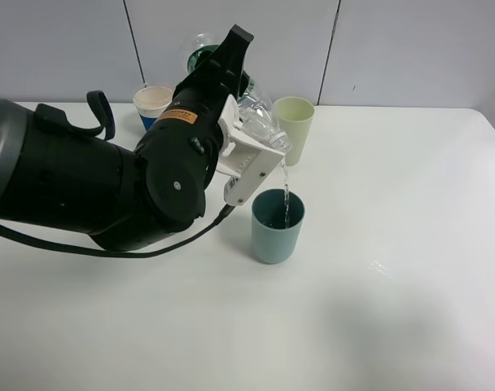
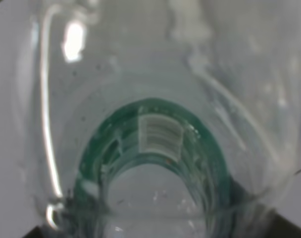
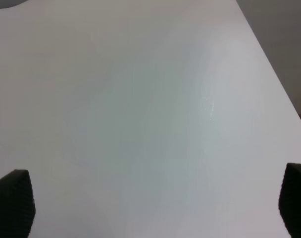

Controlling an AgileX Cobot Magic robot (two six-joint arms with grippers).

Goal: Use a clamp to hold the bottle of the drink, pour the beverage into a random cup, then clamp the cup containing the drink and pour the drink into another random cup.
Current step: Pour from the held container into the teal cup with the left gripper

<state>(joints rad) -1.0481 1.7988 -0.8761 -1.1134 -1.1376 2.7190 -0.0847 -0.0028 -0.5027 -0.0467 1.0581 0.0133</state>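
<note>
My left gripper (image 1: pixel 251 153) clamped the tilted bottle (image 1: pixel 262 122), its stream (image 1: pixel 286 189), water I think, fell into the teal cup (image 1: pixel 277 236); my right gripper (image 3: pixel 153 210) hung open above the table (image 3: pixel 140 99).

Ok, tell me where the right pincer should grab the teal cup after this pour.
Grip the teal cup across its side wall, just below the rim, coming level from its right. It stands upright with no handle and is taking in liquid, so a side hold probably keeps it level. The tilted bottle crowds its left and top; the right pincer is open.
</note>
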